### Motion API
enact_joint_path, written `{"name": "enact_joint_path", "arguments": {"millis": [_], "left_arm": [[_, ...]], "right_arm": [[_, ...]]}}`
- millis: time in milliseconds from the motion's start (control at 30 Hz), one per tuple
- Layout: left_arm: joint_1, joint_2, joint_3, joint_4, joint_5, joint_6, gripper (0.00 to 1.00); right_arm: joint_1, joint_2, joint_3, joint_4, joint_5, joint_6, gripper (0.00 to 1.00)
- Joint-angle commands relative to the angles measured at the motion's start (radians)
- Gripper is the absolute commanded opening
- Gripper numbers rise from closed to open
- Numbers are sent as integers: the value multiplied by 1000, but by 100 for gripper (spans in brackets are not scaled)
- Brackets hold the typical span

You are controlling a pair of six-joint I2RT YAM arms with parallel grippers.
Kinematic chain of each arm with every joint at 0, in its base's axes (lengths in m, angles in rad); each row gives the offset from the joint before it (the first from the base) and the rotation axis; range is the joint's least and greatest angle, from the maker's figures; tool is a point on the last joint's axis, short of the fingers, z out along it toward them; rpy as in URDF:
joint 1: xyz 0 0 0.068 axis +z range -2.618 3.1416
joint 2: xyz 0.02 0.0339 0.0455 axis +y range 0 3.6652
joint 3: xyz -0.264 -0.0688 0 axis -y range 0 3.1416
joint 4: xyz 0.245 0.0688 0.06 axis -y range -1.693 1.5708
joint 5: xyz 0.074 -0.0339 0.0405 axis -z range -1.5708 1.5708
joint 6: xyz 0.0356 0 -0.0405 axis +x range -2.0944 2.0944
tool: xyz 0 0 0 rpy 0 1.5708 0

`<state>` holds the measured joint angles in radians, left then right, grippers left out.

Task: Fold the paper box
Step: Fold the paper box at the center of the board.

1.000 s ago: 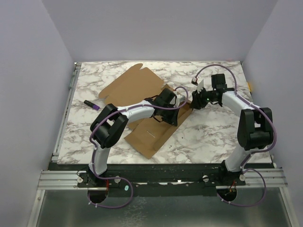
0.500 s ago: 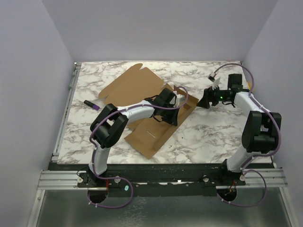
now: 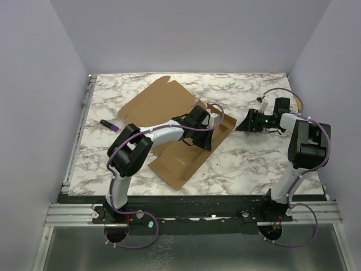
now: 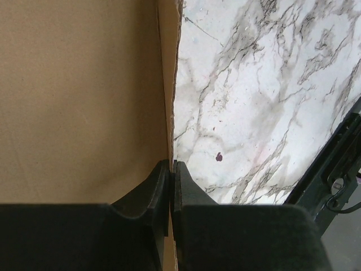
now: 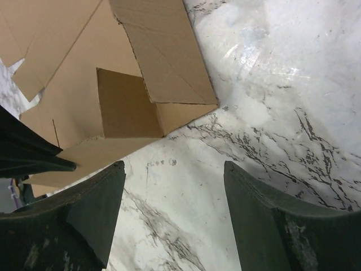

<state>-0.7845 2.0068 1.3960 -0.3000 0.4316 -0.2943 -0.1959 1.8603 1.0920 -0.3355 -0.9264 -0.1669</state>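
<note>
Paper box lies mid-surface, mostly flat, right end partly raised. Left gripper: fingers pinch a cardboard edge. Right gripper: fingers wide, empty, just right of the box. Step, as I judge: raising a side wall. Next: right gripper takes the neighbouring flap.

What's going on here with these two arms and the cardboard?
Two robot arms are folding a paper box on a marble table. The left gripper is pinched shut on the edge of one cardboard flap. The right gripper hangs open over the marble beside the box, holding nothing. Most of the sheet lies flat, so the folding is far from done.
</note>
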Motion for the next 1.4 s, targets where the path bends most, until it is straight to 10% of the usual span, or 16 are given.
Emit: {"name": "enact_joint_path", "arguments": {"millis": [0,1167,1367], "left_arm": [[2,-44,-26,-2,41,18,4],[-2,-69,15,32,104,-6,3],[-2,-64,15,46,114,-14,3]], "right_arm": [[-3,16,-34,105,-39,136,74],[-19,103,-327,894,-152,1003,83],[-14,116,-353,1071,-215,1113,100]]}}
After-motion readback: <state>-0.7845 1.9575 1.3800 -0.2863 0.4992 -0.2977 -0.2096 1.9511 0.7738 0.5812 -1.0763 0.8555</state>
